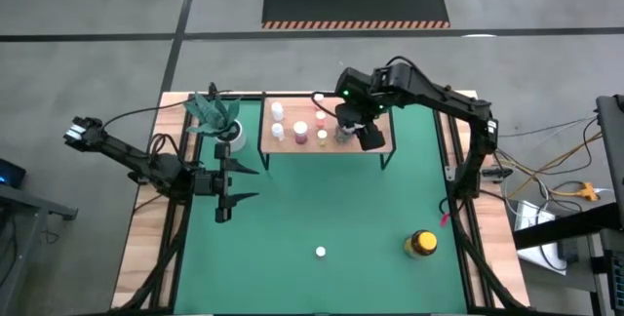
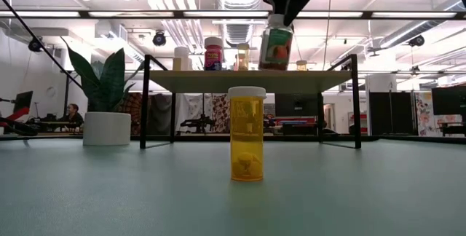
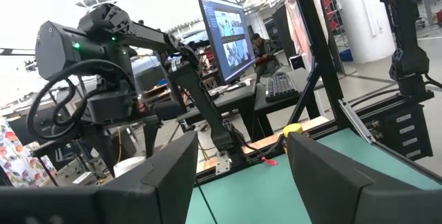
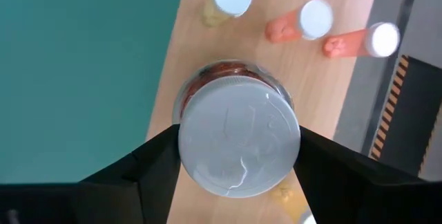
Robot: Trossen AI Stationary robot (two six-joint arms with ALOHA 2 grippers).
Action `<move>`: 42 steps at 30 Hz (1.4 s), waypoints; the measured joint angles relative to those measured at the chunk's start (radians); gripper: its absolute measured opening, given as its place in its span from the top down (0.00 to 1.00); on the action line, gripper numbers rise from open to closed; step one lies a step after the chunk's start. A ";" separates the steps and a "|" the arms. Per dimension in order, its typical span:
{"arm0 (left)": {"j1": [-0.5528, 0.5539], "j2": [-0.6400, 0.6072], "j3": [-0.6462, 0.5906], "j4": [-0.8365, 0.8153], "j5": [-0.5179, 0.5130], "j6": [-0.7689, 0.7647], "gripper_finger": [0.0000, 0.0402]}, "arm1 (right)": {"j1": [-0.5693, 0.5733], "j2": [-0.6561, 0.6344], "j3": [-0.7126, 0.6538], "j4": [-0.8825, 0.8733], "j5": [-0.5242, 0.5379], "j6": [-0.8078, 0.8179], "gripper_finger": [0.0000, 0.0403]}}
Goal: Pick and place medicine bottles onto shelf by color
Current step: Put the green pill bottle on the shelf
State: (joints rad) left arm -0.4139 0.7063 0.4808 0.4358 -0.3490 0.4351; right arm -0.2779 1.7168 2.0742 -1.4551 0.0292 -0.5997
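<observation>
The low light-wood shelf on thin black legs (image 1: 327, 146) lies directly beneath the right gripper (image 4: 238, 156), which pinches the greenish white-lidded jar (image 2: 275, 46) by its lid, held over the board's near edge. Beyond it stand small white-capped orange bottles (image 4: 309, 21). The left gripper (image 1: 241, 183) hangs spread, well apart.

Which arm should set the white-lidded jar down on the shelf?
Right. Its gripper already clamps the jar by the lid, directly above the shelf. The left gripper hangs open over the mat, beside the plant and off the shelf.
</observation>
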 joint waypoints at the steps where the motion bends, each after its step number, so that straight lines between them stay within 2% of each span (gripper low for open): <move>1: 0.000 0.000 0.000 0.000 0.000 0.000 0.49 | 0.000 0.000 -0.004 -0.003 0.000 -0.001 0.38; 42: 0.000 0.000 0.000 0.000 0.000 -0.002 0.49 | 0.000 -0.001 -0.026 0.033 0.034 -0.009 0.33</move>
State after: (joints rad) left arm -0.4138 0.7059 0.4808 0.4362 -0.3489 0.4335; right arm -0.2775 1.7161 2.0480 -1.4223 0.0631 -0.6087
